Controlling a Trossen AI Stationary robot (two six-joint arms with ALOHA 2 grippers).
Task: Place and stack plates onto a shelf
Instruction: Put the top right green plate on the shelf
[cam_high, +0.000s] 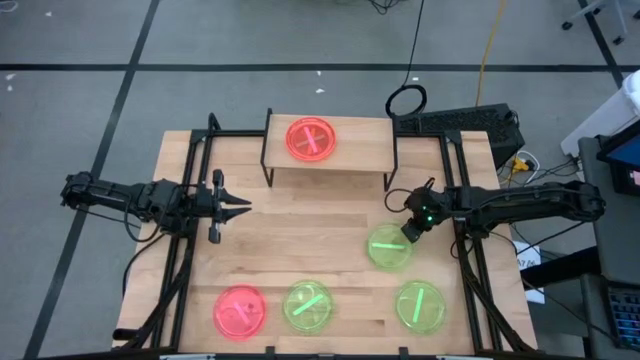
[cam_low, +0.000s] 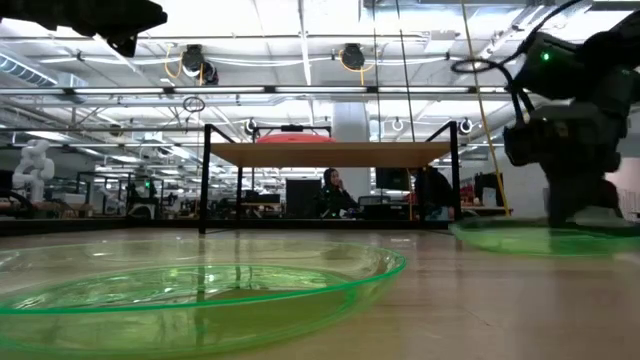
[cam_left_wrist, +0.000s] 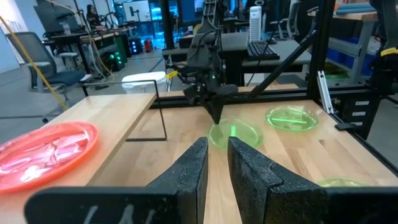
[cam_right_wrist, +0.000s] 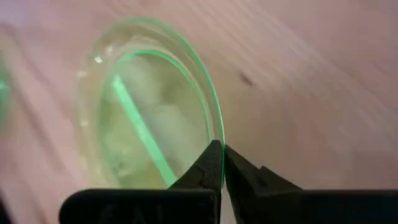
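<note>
A pink plate (cam_high: 310, 138) lies flat on the small wooden shelf (cam_high: 352, 150), toward its left end. My right gripper (cam_high: 411, 233) is down at a green plate (cam_high: 386, 250) on the table in front of the shelf's right end, shut on its rim. My left gripper (cam_high: 243, 207) hovers over the table's left half at mid-depth. It points right, is open by a narrow gap (cam_left_wrist: 217, 163) and holds nothing. A pink plate (cam_high: 240, 310) and two green plates (cam_high: 307, 305) (cam_high: 420, 305) lie flat along the near edge. My right gripper pinches the green plate's rim (cam_right_wrist: 219, 134) between its two fingertips (cam_right_wrist: 211, 163), at the plate's far right edge. The fingers come slanting down from the table's right side. In the low view the plate (cam_low: 545, 238) seems to lie on the tabletop; whether its rim is raised I cannot tell.
The shelf stands on thin black legs (cam_high: 268, 170) at the table's far middle, and its right half is bare board. Black frame rails (cam_high: 190, 230) (cam_high: 468, 270) run along both table sides. A keyboard (cam_high: 470, 122) and cables lie beyond the far right corner.
</note>
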